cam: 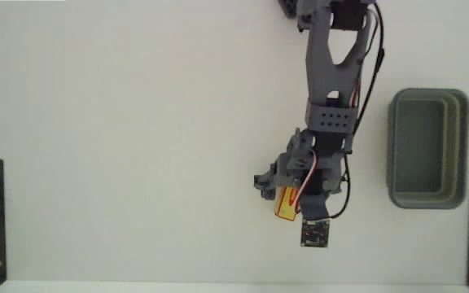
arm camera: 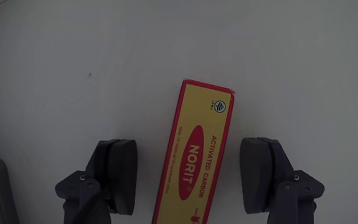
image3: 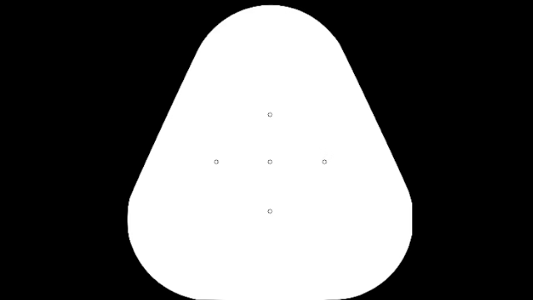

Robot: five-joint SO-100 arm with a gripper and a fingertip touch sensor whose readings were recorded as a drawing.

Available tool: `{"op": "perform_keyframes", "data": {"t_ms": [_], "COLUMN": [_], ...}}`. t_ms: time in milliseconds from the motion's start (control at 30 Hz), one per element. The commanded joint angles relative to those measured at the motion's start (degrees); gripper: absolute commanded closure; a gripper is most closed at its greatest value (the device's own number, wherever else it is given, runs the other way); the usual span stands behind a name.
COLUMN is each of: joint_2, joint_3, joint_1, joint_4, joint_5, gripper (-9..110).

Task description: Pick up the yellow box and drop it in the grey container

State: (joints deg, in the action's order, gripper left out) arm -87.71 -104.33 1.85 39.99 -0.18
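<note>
- Fixed view: the arm (cam: 330,77) reaches down from the top edge onto the white table (cam: 120,146).
- The gripper (cam: 287,195) is right over the box (cam: 287,203). Only a bit of yellow peeks out under it.
- The container (cam: 427,149) sits well apart, on the right side of this view. It looks empty.
- From up here I cannot tell how the fingers stand.
- Wrist view: the box (arm camera: 194,165) lies flat on the table (arm camera: 73,62), a little tilted, with its red oval mark facing up.
- The gripper (arm camera: 194,177) has its two fingers (arm camera: 122,174) wide apart, one on each side of the box. Neither one touches it.
- The box sits about midway between the two fingers.
- What could go wrong, I think: the box is tilted, so one finger may hit it first and spin or push it away.
- The box is thin and flat, so a loose squeeze could let it slip out on the way to the container.
</note>
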Motion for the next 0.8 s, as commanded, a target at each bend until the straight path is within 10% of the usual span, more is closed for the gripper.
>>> {"op": "perform_keyframes", "data": {"t_ms": [0,767], "joint_2": [-1.4,-1.4], "joint_3": [0.1,0.1], "joint_1": [0.5,0.5], "joint_4": [-0.7,-0.7], "joint_5": [0.2,0.2], "gripper": [-9,-3]}}
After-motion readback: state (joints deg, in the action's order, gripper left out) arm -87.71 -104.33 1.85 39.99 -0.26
